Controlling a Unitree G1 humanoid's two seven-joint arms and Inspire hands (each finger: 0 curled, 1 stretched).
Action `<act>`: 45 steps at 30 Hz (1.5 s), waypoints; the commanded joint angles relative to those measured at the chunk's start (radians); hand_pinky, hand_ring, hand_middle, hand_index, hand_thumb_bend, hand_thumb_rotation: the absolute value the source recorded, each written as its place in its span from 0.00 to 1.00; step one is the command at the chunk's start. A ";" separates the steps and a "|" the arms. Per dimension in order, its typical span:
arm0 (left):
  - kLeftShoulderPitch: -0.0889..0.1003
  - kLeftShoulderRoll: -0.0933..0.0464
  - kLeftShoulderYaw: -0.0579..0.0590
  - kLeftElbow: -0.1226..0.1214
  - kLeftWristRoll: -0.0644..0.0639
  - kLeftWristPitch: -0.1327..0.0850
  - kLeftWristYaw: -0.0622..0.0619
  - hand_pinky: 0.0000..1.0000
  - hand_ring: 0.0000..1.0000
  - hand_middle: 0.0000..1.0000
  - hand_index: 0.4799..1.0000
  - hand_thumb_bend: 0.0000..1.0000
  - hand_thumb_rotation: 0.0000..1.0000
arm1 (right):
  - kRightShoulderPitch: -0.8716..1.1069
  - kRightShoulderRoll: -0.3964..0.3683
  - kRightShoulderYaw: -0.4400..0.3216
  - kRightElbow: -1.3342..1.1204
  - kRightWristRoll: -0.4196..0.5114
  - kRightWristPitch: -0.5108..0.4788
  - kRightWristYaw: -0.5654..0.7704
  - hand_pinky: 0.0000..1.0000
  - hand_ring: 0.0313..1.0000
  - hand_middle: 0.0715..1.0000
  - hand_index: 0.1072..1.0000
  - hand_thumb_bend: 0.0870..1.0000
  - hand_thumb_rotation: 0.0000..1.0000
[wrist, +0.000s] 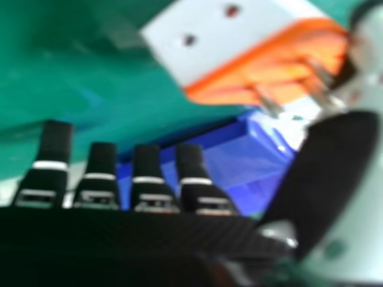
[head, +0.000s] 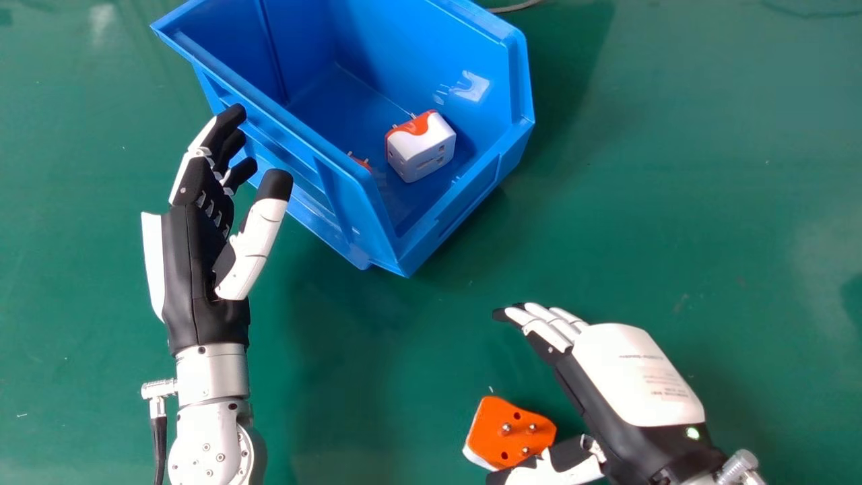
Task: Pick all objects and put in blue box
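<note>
Our right hand [head: 633, 377], fingers relaxed and open, has the orange adapter [head: 502, 441] just left, beside its thumb.

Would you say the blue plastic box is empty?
Not empty: a white and orange plug adapter lies inside, near a partly hidden orange piece.
</note>
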 commanded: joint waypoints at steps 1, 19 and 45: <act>-0.002 0.006 -0.003 -0.017 0.000 -0.009 -0.003 0.84 0.89 0.89 0.62 0.85 0.60 | 0.010 -0.005 -0.001 -0.025 -0.009 0.020 -0.001 0.75 0.90 0.90 0.84 0.79 0.20; -0.005 0.009 -0.001 -0.015 0.004 -0.005 0.002 0.84 0.89 0.89 0.62 0.85 0.61 | -0.002 0.003 0.018 -0.016 0.003 0.062 -0.016 0.72 0.89 0.90 0.79 0.77 0.01; -0.002 0.002 -0.004 -0.018 0.005 -0.007 0.008 0.83 0.89 0.89 0.62 0.85 0.60 | -0.093 -0.006 0.160 0.031 -0.218 0.019 -0.148 0.46 0.64 0.67 0.53 0.46 0.05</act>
